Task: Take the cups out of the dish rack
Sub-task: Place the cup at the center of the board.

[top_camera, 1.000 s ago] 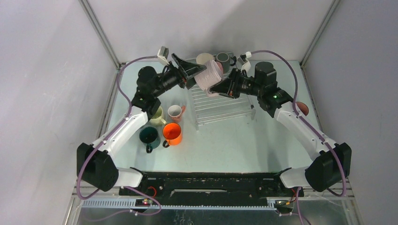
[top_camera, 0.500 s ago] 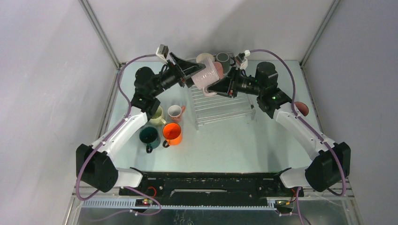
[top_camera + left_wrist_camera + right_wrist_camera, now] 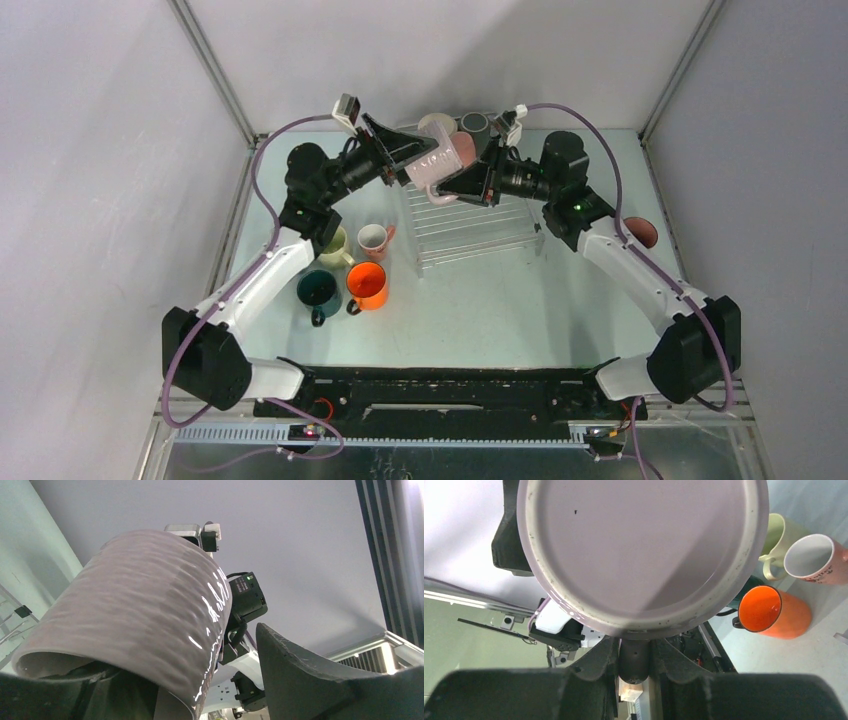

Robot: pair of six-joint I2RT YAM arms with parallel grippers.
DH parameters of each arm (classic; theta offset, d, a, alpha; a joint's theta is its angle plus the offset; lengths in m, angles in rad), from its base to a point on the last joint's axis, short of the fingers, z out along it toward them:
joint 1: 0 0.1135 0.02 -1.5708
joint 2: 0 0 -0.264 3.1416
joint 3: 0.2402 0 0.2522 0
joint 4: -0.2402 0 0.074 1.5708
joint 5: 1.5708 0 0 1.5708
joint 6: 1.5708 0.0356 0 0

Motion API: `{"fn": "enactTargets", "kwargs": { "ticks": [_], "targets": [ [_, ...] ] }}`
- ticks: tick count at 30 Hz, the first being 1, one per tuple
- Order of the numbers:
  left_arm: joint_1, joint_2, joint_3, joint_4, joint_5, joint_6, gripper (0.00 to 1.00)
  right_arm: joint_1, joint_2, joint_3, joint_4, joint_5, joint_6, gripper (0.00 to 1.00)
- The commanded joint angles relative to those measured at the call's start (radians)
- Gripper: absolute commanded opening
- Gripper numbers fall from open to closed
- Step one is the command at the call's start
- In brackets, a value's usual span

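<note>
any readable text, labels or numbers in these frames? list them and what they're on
No text can be read in any view.
Dark print on the side of the pink cup: too blurred to read.
Mauve cup, orange cup, dish rack: no marking visible.

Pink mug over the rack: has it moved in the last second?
Yes. The pink mug has shifted slightly left against the dish rack, toward the left hand.
</note>
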Motion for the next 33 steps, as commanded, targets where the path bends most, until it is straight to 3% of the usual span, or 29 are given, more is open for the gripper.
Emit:
{"fn": "enactTargets", "kwargs": {
  "ticks": [1,8,18,23,33],
  "targets": [
    [0.004,-0.018,0.065,0.035,0.026,-0.006,0.70,0.010,-0.012,0.025,0.191,-0.035,0.034,0.00],
    [0.007,-0.040,0.052,0.050,0.028,-0.017,0.64,0.005,-0.002,0.024,0.203,-0.032,0.048,0.00],
    [0.054,-0.099,0.017,0.041,0.013,-0.019,0.66,-0.021,-0.011,0.001,0.215,-0.037,0.054,0.00],
    [0.054,-0.108,0.021,0.041,0.016,-0.025,0.54,-0.018,-0.003,-0.029,0.267,-0.042,0.084,0.00],
    [0.051,-0.098,0.039,0.064,0.043,-0.039,0.19,-0.004,0.011,-0.034,0.291,-0.050,0.095,0.00]
  ]
}}
